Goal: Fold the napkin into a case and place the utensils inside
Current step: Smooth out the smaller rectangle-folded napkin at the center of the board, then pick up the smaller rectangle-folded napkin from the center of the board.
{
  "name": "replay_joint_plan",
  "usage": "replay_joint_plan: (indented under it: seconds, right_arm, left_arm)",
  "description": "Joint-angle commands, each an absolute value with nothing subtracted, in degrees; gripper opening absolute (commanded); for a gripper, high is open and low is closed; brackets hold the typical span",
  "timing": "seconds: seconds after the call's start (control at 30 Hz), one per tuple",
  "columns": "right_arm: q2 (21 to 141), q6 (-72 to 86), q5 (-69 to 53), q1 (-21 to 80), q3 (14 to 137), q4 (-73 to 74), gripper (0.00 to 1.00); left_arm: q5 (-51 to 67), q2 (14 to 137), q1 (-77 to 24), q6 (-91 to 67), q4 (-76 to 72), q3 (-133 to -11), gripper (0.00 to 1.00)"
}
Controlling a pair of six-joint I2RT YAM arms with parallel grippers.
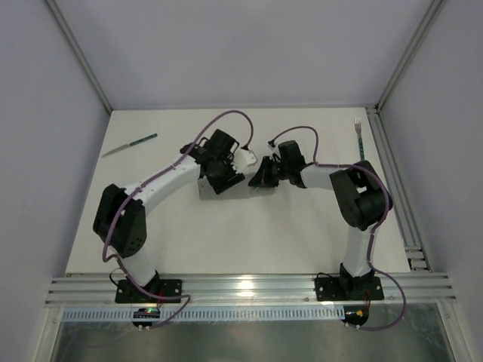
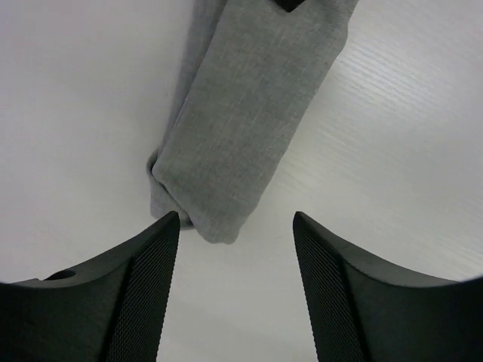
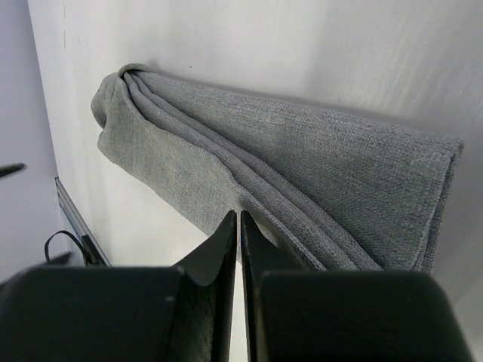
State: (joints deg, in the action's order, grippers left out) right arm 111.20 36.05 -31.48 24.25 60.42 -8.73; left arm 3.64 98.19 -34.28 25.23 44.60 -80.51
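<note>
The grey napkin [image 2: 249, 128] lies folded into a narrow, layered strip mid-table, mostly hidden under the arms in the top view [image 1: 207, 188]. My left gripper [image 2: 236, 219] hovers open at one short end of the strip, its left fingertip [image 2: 167, 226] close to the fabric corner, nothing between the jaws. My right gripper [image 3: 239, 219] is shut, its tips against the layered long edge of the napkin [image 3: 302, 166]; I cannot tell if fabric is pinched. The teal-handled knife [image 1: 130, 145] lies at the back left. The fork [image 1: 359, 134] lies at the back right.
A white table [image 1: 226, 241] sits inside grey enclosure walls. An aluminium rail [image 1: 396, 188] runs along its right edge and another [image 1: 249, 288] along the near edge, by the arm bases. Purple cables loop over both arms.
</note>
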Motion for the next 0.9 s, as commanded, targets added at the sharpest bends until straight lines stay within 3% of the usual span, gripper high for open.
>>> replay_joint_plan:
  seconds: [0.0, 0.23, 0.43, 0.6, 0.73, 0.87]
  right_arm:
    - [111.2, 38.8, -32.8, 23.6, 59.4, -11.6, 0.08]
    - [111.3, 41.1, -33.4, 23.3, 58.4, -13.5, 0.08]
    - [111.0, 40.6, -33.0, 23.4, 57.8, -13.2, 0.08]
    - [111.4, 40.3, -33.4, 23.3, 58.1, -13.0, 0.08]
    - [111.4, 40.5, -33.4, 23.4, 58.0, -13.2, 0.08]
    - [111.1, 40.6, -34.0, 23.3, 58.0, -13.6, 0.09]
  left_arm:
    - [-8.3, 101.4, -40.8, 31.5, 39.0, -76.1, 0.66]
    - [-18.6, 106.8, -46.5, 38.3, 23.2, -73.0, 0.67]
    - [-14.1, 110.6, -48.0, 37.5, 26.9, -72.6, 0.66]
    - [-19.6, 114.0, -48.1, 39.0, 24.0, -71.7, 0.65]
    - [-22.0, 114.7, -48.2, 39.8, 21.6, -71.2, 0.57]
    - [-22.8, 115.2, -48.2, 41.4, 20.0, -70.1, 0.33]
